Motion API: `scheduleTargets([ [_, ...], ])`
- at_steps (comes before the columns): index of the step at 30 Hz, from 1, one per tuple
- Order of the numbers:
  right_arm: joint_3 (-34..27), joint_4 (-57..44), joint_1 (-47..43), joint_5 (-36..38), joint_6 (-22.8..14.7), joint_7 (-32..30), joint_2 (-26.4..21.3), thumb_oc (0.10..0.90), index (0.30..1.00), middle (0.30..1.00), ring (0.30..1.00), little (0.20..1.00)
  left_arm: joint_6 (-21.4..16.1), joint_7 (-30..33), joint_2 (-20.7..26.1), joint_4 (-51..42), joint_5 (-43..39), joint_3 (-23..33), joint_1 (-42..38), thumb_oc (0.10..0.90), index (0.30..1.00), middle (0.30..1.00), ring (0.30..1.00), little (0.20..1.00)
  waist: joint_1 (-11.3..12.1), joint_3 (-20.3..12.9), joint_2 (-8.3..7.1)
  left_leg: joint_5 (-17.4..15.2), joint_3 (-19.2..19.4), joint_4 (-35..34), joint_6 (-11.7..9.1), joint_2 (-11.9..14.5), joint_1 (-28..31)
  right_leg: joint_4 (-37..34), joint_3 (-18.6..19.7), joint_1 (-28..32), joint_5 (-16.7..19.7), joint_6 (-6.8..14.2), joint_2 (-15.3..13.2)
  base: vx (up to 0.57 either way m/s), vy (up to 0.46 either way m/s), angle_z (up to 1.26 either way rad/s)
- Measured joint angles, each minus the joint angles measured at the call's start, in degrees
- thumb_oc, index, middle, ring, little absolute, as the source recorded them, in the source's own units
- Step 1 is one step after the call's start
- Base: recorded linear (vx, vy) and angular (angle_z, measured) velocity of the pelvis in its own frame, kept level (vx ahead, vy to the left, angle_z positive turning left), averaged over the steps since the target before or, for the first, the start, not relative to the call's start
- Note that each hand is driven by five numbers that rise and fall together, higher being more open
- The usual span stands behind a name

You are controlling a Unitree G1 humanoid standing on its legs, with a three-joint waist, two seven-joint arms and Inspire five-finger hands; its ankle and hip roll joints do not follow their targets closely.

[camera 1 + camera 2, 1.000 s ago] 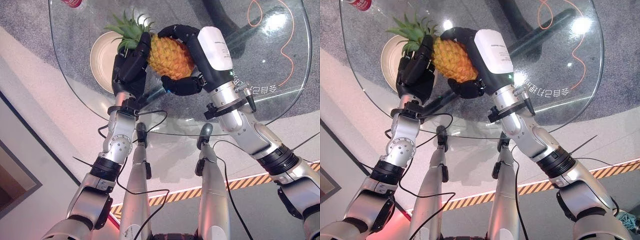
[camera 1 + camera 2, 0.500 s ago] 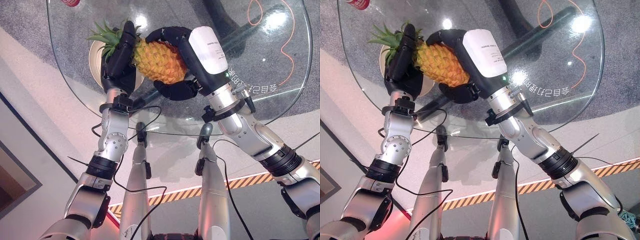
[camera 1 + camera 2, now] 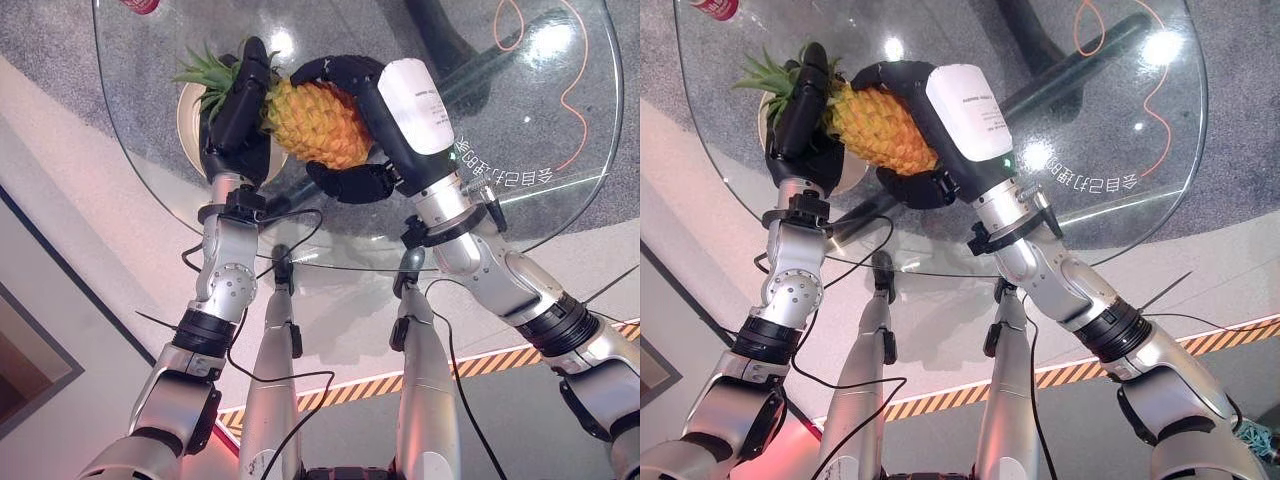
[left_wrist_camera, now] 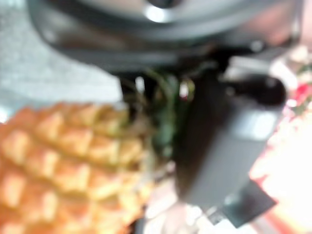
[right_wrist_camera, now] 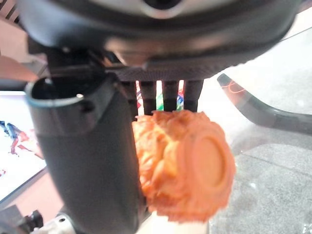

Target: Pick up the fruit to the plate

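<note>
Pineapple (image 3: 312, 122) sits clasped between your 2 hands above the plate (image 3: 190, 110), right hand (image 3: 350, 125) curled round its body, left hand (image 3: 237, 105) closed round the crown; carrying done, lower gently.

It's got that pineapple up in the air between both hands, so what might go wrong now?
1. The pineapple hangs above the glass table; if the right hand curled round it slips, it may drop onto the glass.
2. The left hand grips only the leafy end, so the fruit might tilt.
3. The plate sits near the table's edge, so a clumsy landing might nudge it off.
</note>
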Motion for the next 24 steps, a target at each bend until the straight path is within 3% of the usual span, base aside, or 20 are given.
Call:
scheduleTargets([
  [10,-0.15,0.00,0.71,-0.02,0.91,-3.44,2.11,0.800,0.900,0.900,0.900,0.900,-2.61,1.66,-2.37,0.00,0.16,1.15,-0.54,0.100,0.300,0.300,0.300,0.200,-0.85,0.01,-0.01,0.00,0.03,0.00,0.00,0.00,-0.01,0.01,0.07,-0.05,0.01,0.00,0.00,0.00,0.000,0.00],
  [24,-2.03,0.02,0.70,-0.48,2.04,-4.33,3.70,0.800,0.900,0.900,0.900,0.900,-7.62,10.51,-6.71,-0.57,4.54,2.19,-0.19,0.100,0.300,0.300,0.300,0.200,-0.94,0.01,-0.01,0.00,0.06,0.00,0.01,0.00,0.00,0.01,0.10,-0.09,0.01,-0.01,0.01,0.00,0.000,0.00],
])
